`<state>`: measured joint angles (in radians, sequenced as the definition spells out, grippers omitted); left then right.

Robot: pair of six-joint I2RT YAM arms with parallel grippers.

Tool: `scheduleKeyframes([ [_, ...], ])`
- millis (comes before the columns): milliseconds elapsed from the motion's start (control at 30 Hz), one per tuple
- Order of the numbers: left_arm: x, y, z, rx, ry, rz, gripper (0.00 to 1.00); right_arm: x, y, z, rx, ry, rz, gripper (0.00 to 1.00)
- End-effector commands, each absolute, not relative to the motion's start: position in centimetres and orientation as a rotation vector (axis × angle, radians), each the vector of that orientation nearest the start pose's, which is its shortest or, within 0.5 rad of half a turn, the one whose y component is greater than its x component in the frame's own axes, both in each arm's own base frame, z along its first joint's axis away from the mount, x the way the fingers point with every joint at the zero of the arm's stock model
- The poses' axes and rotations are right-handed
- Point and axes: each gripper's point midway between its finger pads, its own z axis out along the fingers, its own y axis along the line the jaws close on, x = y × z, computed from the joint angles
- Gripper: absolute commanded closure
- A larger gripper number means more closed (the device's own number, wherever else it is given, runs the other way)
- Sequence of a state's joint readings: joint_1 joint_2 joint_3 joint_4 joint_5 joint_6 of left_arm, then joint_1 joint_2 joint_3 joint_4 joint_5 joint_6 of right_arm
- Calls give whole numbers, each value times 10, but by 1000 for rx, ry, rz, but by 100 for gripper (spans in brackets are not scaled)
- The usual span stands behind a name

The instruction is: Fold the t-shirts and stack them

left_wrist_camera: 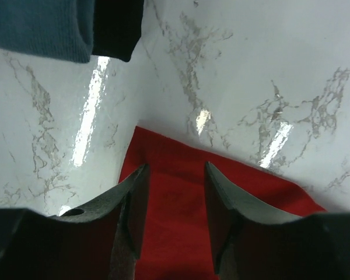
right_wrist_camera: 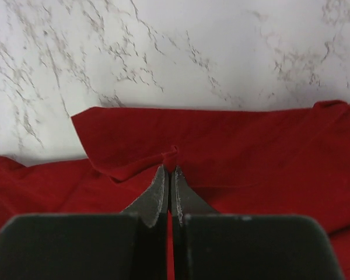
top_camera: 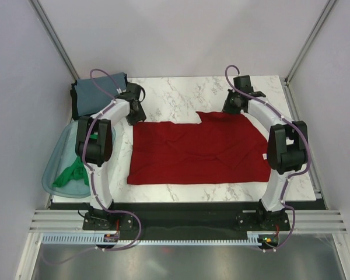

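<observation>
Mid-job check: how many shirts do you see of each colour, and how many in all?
dark red shirt: 1, spread on the table
green shirt: 1, in the teal basin
grey-blue shirt: 1, folded, far left corner
dark shirt: 1, at the grey-blue one's edge
Total: 4 shirts

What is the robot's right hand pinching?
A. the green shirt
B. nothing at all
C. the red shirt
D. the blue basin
C: in the right wrist view, the right gripper is shut on a small raised fold of the red shirt.
</observation>
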<state>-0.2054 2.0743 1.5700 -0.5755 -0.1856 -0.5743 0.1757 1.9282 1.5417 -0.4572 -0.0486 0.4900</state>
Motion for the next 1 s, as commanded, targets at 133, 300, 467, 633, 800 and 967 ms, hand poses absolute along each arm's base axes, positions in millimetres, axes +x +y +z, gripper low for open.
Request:
scheduleKeyframes([
  [133,478,-69,40,-548,2548,74,45,477,119,110,345,2418,400,100],
  [300,484,-69,35,-558,2539,74,42,471,119,103,336,2430,395,100],
  [467,486,-68,27,-574,2545,75,40,466,117,95,335,2448,383,100],
  [633,485,-73,14,-585,2570,45,50,461,116,88,324,2463,371,100],
  [800,486,-79,17,-578,2569,3,75,463,113,93,321,2450,349,100],
  [967,487,-84,40,-552,2543,-53,91,471,98,123,349,2397,294,100],
])
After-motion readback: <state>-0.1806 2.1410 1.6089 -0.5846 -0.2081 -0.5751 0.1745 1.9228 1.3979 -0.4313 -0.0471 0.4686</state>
